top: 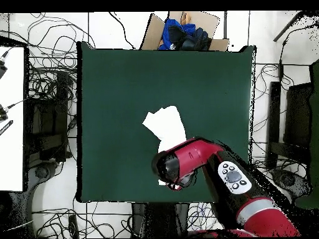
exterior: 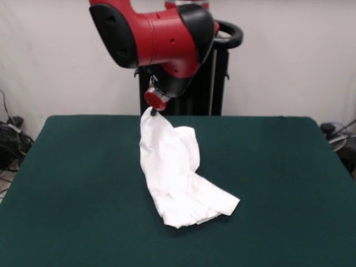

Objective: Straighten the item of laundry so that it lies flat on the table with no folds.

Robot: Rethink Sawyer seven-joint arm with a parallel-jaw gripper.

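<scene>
The item of laundry (exterior: pixel 175 175) is a white T-shirt hanging from its top corner, with its lower part draped in a crumpled heap on the dark green table (exterior: pixel 67 183). Only plain white cloth shows; no print is visible. My gripper (exterior: pixel 152 111) is at the shirt's raised tip, shut on it, just below the red and black arm. In the overhead view the shirt (top: pixel 165 126) spreads out from under the arm, which hides the gripper and the lifted corner. The table (top: pixel 112 93) extends wide on every side of the shirt but the one nearest my base.
A cardboard box with blue and black cloth (top: pixel 184 34) sits just beyond the table's far edge in the overhead view. Cables (top: pixel 43 81) lie on the floor around the table. A white surface (top: pixel 11 118) stands at the left.
</scene>
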